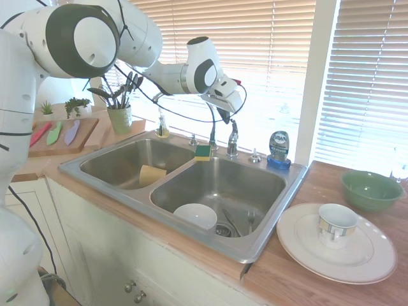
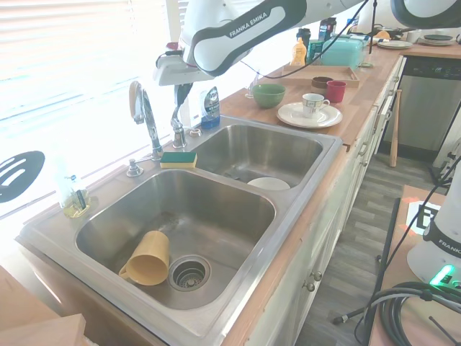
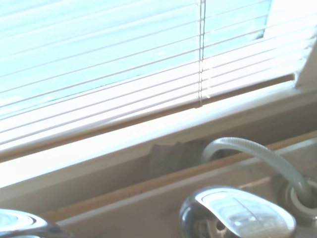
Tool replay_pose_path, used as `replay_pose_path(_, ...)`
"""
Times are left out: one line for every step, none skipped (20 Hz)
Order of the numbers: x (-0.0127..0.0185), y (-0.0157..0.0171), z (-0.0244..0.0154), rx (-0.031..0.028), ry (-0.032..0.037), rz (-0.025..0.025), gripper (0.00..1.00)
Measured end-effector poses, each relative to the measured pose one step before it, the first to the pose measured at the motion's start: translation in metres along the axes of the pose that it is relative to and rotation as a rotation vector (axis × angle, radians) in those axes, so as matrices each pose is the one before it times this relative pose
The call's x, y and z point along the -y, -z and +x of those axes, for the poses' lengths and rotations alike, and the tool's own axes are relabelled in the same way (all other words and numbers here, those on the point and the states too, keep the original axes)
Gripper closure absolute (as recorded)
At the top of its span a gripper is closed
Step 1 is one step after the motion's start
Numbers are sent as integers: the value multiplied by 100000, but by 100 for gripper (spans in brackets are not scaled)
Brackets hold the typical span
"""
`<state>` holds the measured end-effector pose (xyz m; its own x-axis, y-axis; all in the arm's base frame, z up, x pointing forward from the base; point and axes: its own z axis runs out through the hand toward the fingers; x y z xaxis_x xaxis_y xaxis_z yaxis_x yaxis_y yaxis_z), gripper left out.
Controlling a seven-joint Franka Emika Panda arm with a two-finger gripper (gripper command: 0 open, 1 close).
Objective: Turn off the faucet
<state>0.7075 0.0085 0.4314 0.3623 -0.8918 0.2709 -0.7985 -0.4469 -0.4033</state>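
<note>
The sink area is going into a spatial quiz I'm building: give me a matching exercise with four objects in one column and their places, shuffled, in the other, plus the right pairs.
Objects:
1. yellow cup
2. white bowl
3. sponge
4. striped mug

Places:
A. on the white plate on the counter
B. on the sink rim at the foot of the faucet
C. on its side in the basin away from the plate
D. in the basin nearer the plate

Pairs: 1-C, 2-D, 3-B, 4-A
</note>
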Motion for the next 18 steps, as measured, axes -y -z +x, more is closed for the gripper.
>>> replay_pose_path(-491,-450,-18,289,-158,-1211,100)
replay_pose_path(-439,-423,-4,325,-203,-1000,100)
replay_pose_path(-366,-329,-15,337,-128,-844,100)
replay_pose_path(-359,-351,-122,536,90,-1293,100)
replay_pose_path(-380,-404,-271,1179,378,-2279,100)
replay_pose_path(-346,-348,-412,2473,1196,-3770,100)
replay_pose_path(-375,-268,-574,3593,1696,-4632,100)
replay_pose_path(-320,-140,-661,4145,1371,-4661,100)
replay_pose_path(-233,73,-552,3292,970,-4074,100)
replay_pose_path(-109,248,-367,1494,398,-2479,100)
replay_pose_path(-33,296,-166,427,165,-712,100)
replay_pose_path(-31,223,-41,116,34,-213,100)
replay_pose_path(-33,132,-4,78,-19,-155,100)
replay_pose_path(-25,65,-5,73,-11,-143,100)
replay_pose_path(-13,0,-6,52,-1,-108,100)
replay_pose_path(-5,-8,-11,41,11,-78,100)
replay_pose_path(12,7,-19,-5,34,24,100)
replay_pose_path(93,102,33,-397,16,823,100)
